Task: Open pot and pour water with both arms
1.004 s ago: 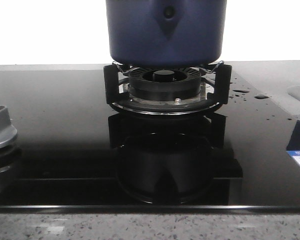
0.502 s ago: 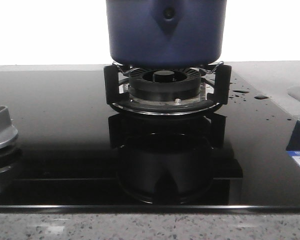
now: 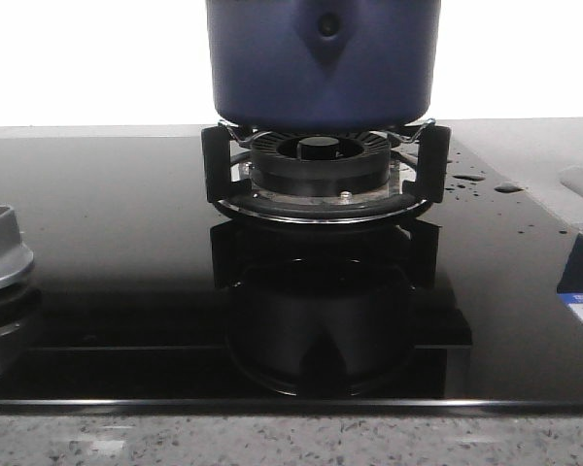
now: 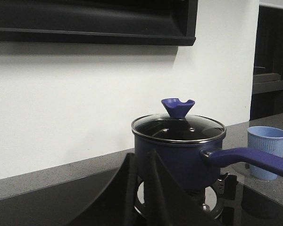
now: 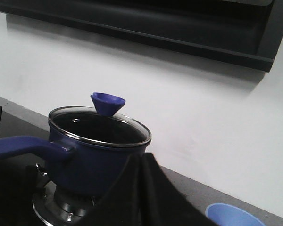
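The dark navy pot (image 3: 321,68) stands on the black burner ring (image 3: 321,165) at the back middle of the hob, its top cut off in the front view. In the left wrist view the pot (image 4: 179,157) carries a glass lid (image 4: 179,128) with a blue knob (image 4: 178,107), and its long handle (image 4: 254,160) sticks out sideways. My left gripper (image 4: 141,153) hangs in front of it, apart, its fingers nearly together and empty. In the right wrist view my right gripper (image 5: 141,157) is shut and empty beside the pot (image 5: 89,165). Neither gripper shows in the front view.
A light blue cup (image 4: 267,150) stands on the counter to the right of the pot and shows again as a cup (image 5: 233,216) in the right wrist view. Water drops (image 3: 466,178) lie on the black glass hob. A silver stove knob (image 3: 0,252) sits at the left.
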You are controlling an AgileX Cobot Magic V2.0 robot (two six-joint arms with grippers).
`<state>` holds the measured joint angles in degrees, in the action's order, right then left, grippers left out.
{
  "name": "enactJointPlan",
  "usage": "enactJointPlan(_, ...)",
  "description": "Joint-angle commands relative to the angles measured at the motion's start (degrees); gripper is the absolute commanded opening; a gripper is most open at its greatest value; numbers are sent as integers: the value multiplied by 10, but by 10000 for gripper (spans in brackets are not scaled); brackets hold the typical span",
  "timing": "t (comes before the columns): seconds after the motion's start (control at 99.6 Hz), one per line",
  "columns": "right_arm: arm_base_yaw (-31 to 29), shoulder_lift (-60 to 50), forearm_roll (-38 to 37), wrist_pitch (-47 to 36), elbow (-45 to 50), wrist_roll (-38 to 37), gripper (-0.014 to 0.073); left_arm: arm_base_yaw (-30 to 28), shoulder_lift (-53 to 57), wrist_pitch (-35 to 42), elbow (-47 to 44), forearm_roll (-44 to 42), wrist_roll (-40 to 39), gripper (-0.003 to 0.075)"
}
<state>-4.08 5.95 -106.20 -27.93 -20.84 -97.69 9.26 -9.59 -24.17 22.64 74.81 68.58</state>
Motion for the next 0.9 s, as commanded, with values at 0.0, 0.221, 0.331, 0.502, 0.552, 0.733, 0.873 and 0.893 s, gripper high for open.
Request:
enactJointPlan(0.0,0,5,-14,19,-14,0,-64,0,-6,18,15,19,-7,-11)
enactJointPlan(0.221,0,5,-14,19,-14,0,-64,0,-6,93,-2,-38,6,-11)
enactJointPlan(0.331,0,5,-14,20,-14,0,-64,-3,-6,153,-35,-129,-27,-11)
enactJointPlan(0.502,0,5,-14,20,-14,0,-64,-3,-4,177,-103,-665,-545,-11)
enactJointPlan(0.552,0,5,-14,20,-14,0,-64,-3,-4,186,-128,-767,-658,-11)
enactJointPlan(0.733,0,5,-14,20,-14,0,-64,-3,5,284,-230,-800,-679,-11)
enactJointPlan(0.873,0,5,-14,20,-14,0,-64,-3,37,232,-252,-780,-679,-11)
enactJointPlan(0.893,0,5,-14,20,-14,0,-64,-4,41,224,-252,-786,-679,-11)
